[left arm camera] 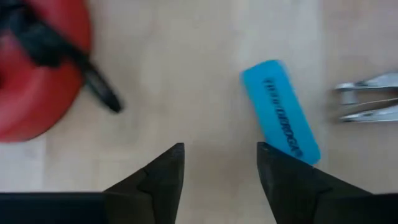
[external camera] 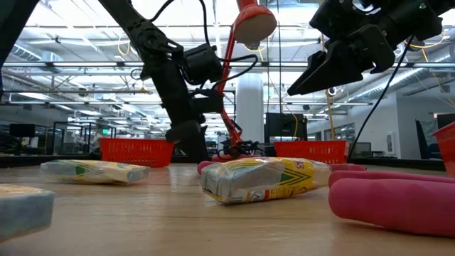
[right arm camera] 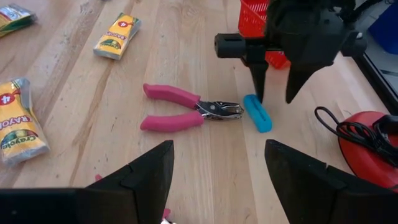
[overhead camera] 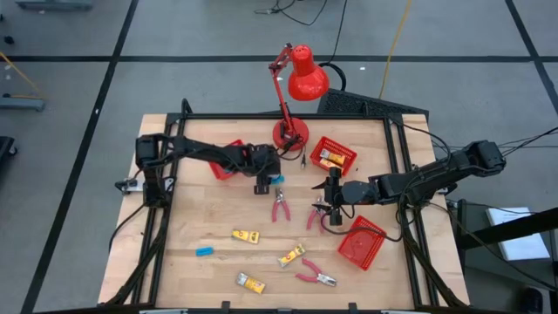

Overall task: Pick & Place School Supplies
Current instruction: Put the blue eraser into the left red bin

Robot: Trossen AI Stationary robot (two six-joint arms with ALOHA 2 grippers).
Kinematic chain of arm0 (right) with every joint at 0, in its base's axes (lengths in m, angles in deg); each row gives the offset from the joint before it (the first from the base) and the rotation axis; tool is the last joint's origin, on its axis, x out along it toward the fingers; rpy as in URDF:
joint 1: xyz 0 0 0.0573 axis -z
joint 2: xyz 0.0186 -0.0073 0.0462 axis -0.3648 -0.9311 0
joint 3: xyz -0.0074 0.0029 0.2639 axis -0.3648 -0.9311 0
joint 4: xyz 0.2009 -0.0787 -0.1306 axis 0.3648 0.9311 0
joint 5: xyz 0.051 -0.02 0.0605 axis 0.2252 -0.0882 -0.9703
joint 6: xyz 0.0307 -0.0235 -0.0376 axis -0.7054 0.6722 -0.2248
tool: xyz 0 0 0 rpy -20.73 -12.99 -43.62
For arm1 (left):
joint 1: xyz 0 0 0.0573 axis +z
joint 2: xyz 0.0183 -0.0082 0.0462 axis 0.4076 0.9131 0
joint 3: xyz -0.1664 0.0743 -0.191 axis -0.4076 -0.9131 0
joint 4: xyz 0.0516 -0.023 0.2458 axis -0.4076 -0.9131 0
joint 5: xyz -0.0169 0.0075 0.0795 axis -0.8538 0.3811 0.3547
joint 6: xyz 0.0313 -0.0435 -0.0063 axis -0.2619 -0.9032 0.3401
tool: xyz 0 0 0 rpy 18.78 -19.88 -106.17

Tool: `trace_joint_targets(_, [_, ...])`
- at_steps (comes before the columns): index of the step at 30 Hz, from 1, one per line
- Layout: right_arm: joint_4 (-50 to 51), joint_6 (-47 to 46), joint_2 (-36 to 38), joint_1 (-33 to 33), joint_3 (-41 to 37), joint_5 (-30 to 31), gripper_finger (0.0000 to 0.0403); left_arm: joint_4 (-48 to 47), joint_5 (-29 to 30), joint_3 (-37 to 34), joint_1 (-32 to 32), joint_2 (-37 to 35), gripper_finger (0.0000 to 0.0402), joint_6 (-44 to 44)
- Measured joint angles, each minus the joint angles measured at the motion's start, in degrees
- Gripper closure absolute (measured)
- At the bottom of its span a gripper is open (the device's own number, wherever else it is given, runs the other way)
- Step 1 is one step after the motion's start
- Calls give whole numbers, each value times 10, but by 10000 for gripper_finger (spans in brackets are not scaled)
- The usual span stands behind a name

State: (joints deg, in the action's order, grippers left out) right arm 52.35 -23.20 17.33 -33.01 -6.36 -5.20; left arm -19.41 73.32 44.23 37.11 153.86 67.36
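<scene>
Left gripper (right arm camera: 273,93): hovering released over the light-blue oblong eraser block (right arm camera: 257,112), beside pink-handled pliers (right arm camera: 186,109) at bench (overhead camera: 209,228) centre.
Right gripper (overhead camera: 324,212): waiting released at 3 o'clock.
Risk: one finger may be landing on the block, skidding it into the pliers.

Left pincer (overhead camera: 264,184) near lamp (overhead camera: 296,96); right pincer (overhead camera: 326,209) over pliers (overhead camera: 316,216). Packets (overhead camera: 246,235), blue block (overhead camera: 205,251), baskets (overhead camera: 332,155) on counter (overhead camera: 192,218).
</scene>
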Motion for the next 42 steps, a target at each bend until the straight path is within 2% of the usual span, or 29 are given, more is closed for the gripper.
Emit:
trace_joint_targets(2, [0,-1,0,0,0,0,161,1,-16,0,-2,0,194,-1])
trace_joint_targets(7, [2,-1,0,0,0,0,161,1,11,1,-12,0,203,-5])
trace_joint_targets(13, [8,-2,0,0,0,0,161,-1,15,18,-10,0,210,-34])
trace_joint_targets(21, [13,-6,0,0,0,0,161,1,-42,36,-10,0,211,-100])
trace_joint_targets(34, [13,-6,0,0,0,0,161,13,-54,37,-16,36,211,-128])
trace_joint_targets(38, [13,-6,0,0,0,0,161,16,-73,37,-18,47,211,-134])
trace_joint_targets(42, [13,-6,0,0,0,1,161,18,-58,38,-27,54,238,-138])
